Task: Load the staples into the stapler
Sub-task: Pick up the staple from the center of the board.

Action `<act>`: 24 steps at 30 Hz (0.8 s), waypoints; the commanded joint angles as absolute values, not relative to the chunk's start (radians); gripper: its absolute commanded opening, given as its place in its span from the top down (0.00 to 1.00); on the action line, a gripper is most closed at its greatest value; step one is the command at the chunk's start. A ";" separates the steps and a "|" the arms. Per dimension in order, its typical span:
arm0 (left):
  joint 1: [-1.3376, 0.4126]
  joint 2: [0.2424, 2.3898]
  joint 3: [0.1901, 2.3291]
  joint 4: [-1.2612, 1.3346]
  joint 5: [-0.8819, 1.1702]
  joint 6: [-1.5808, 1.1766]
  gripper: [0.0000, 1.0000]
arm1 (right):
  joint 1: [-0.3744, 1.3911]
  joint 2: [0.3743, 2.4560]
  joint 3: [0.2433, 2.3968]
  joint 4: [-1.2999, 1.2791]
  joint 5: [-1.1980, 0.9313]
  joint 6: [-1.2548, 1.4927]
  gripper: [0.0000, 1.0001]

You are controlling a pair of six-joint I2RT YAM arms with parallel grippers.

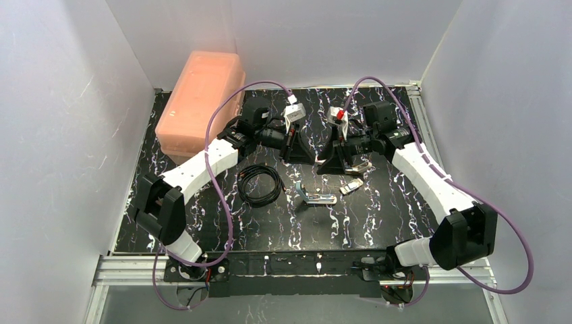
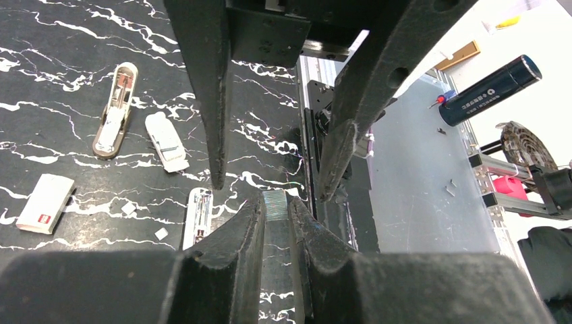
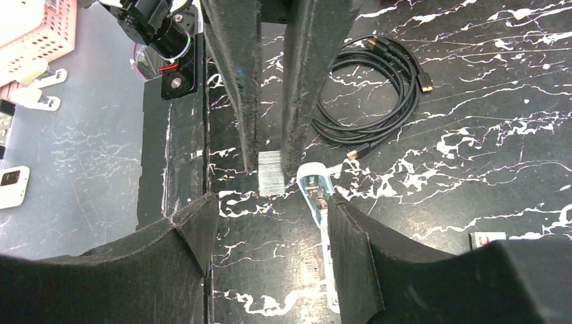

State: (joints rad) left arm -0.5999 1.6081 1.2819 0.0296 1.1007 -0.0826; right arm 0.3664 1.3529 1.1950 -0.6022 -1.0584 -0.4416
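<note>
So the loading is not done yet. From above, the small light-blue plastic stapler (image 1: 317, 197) lies open mid-frame. Left wrist: my left gripper (image 2: 274, 206) pinches the thin silver staple strip (image 2: 273, 199), low centre. Right wrist: my right gripper (image 3: 270, 210) is spread wide.

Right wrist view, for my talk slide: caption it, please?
Left gripper pinches the staples; open right gripper faces it, stapler beside one finger.

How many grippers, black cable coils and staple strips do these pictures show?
Grippers: 2, the left gripper and the right gripper
Black cable coil: 1
Staple strips: 3, one held by the left gripper and two on the table
Total: 6
</note>
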 commanded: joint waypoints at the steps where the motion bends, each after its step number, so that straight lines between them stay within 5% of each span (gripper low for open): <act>1: -0.607 1.549 1.271 0.046 1.145 -0.087 1.00 | 0.363 1.368 1.230 -0.579 -1.097 -0.424 0.33; 11: -0.612 1.554 1.268 0.048 1.146 -0.088 1.00 | 0.363 1.396 1.240 -0.581 -1.139 -0.422 0.38; 24: -0.614 1.560 1.267 0.049 1.143 -0.088 1.00 | 0.362 1.408 1.255 -0.585 -1.178 -0.419 0.58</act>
